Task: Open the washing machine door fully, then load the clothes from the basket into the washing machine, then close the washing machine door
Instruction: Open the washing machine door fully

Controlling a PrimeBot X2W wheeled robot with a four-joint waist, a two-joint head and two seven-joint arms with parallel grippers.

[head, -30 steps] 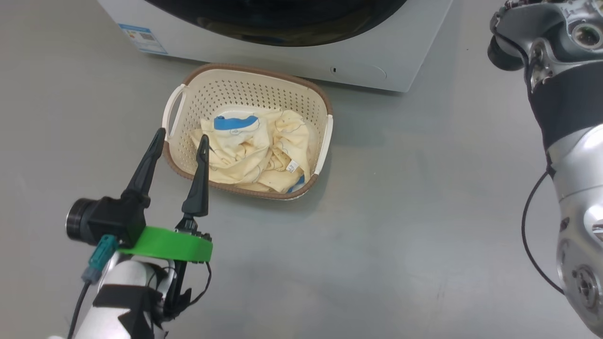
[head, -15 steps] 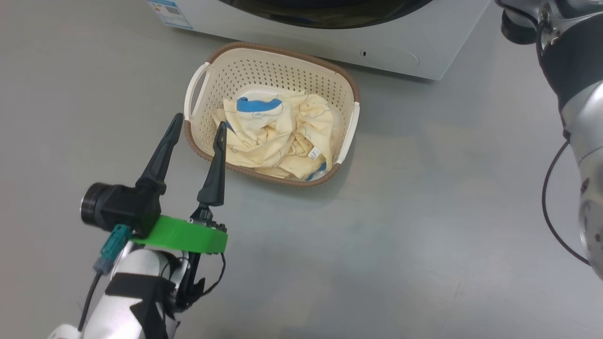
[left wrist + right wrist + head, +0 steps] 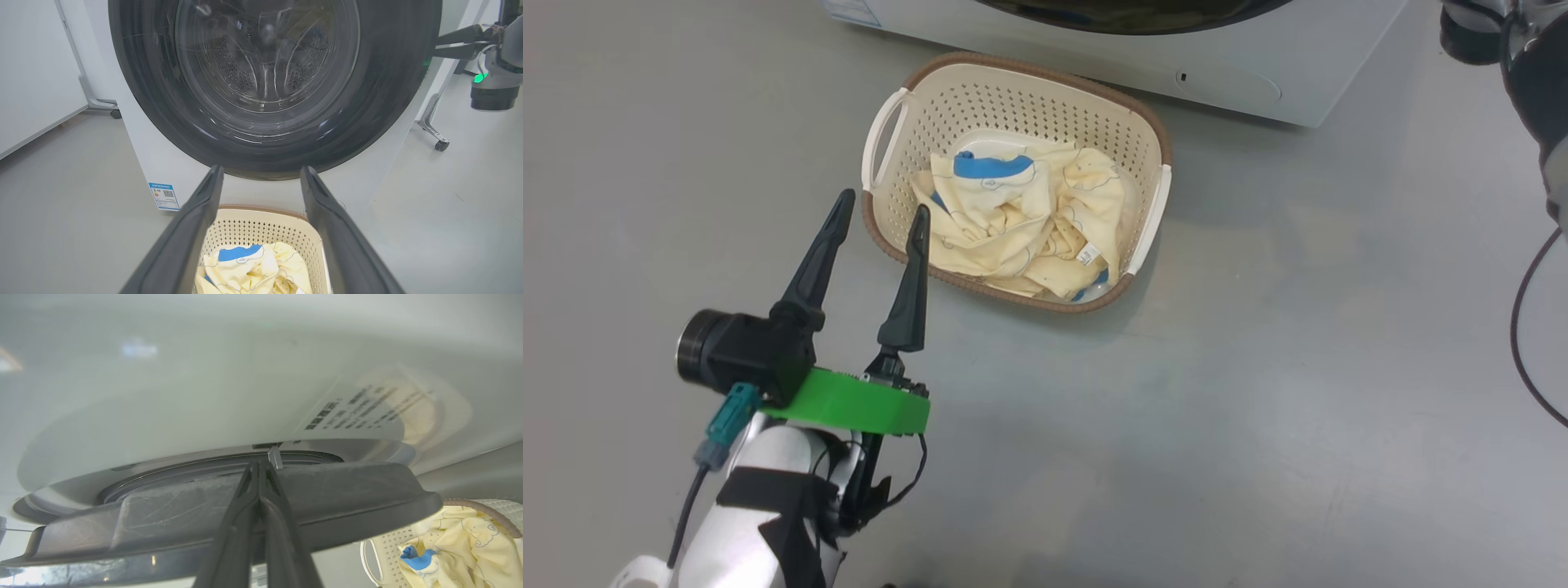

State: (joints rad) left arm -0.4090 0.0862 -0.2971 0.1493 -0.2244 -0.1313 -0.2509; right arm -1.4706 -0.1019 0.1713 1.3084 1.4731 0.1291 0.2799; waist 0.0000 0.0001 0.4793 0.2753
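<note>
Step in hand, by my judgement: the first one, opening the washing machine door. The clothes are lying bunched in the basket, none loaded. The basket is standing on the floor just beside the foot of the washing machine, below the porthole.

Right gripper: its fingers are pressing together with nothing visibly pinched between them. The tips are lying at the edge of the door's dark rim, beside a small grey latch tab. In the right wrist view a gap is showing between the rim and the white front, so the door appears to be standing slightly ajar; how far, I cannot tell. The right arm is reaching in from the head view's upper right corner toward the machine's front.

Left gripper: its fingers are spread and holding nothing. The arm is rising from the head view's lower left corner, fingers pointing at the basket's near left corner. The left wrist view is looking level at the door with the basket below.

Next move, as judged: the right arm should be drawing the rim outward along an arc about the opposite edge until the door is standing fully open. The left arm should be holding clear of that swing.
</note>
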